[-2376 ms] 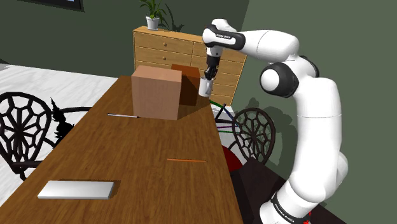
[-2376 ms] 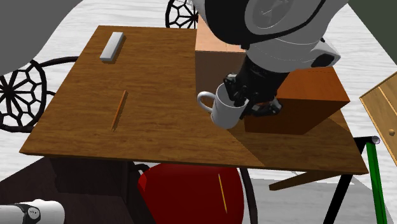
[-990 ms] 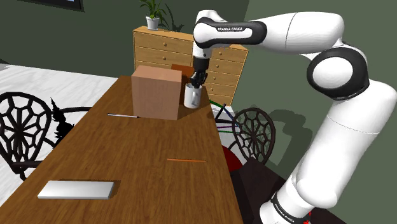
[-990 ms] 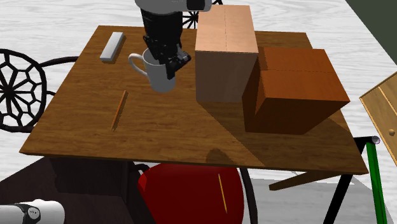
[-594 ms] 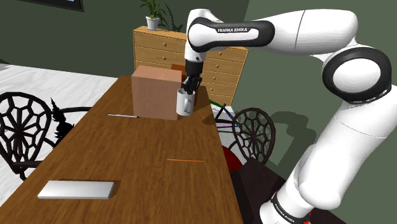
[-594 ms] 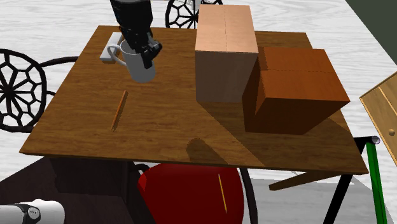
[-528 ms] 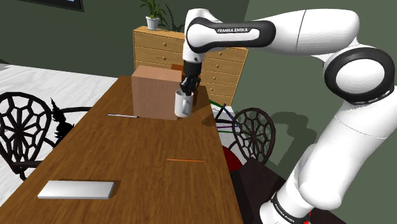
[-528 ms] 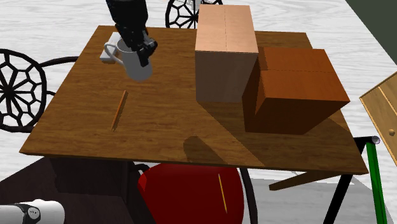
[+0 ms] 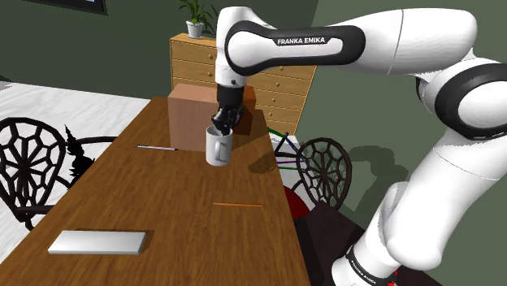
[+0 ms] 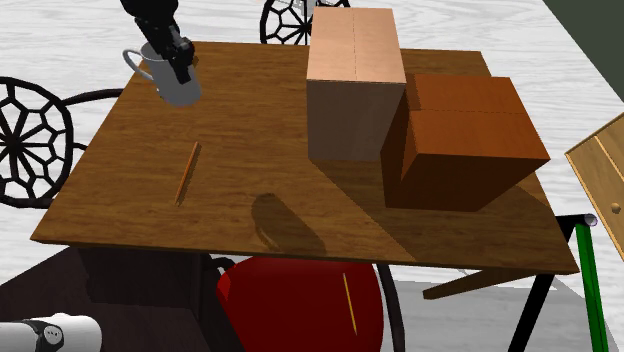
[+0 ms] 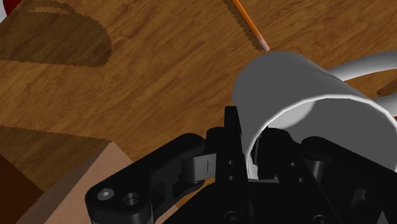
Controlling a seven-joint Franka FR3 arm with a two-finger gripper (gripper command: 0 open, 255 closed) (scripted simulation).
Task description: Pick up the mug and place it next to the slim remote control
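**Grip.** The gripper (image 9: 221,127) is clamping the rim of the white mug (image 9: 218,148). One jaw is sitting inside the wall and one outside, and the handle is pointing away from them.

**Position.** The mug is hanging roughly upright, clear of the table (image 9: 162,195) and just in front of the light box (image 9: 197,118). The grey remote (image 9: 97,241) is lying flat at the near end of the table in the shoulder view, well apart from the mug. An orange pencil (image 9: 237,205) is lying on the bare wood between the two, nearer the table's edge at the shoulder view's right.

**Risks, as judged:**
- The jaws are pinching a single thin wall on one side. A quick swing or a hard stop is likely to make the mug pivot or slip.
- A low carry is risking a brush against the pencil, and a base landing on it would be leaving the mug rocking.
- Coming down too close is risking the base or the handle landing on the remote or pushing it aside.
- Letting go before the base is resting flat is risking a drop and a tip-over.
- Stopping short would be leaving the mug too far away to count as beside the remote.
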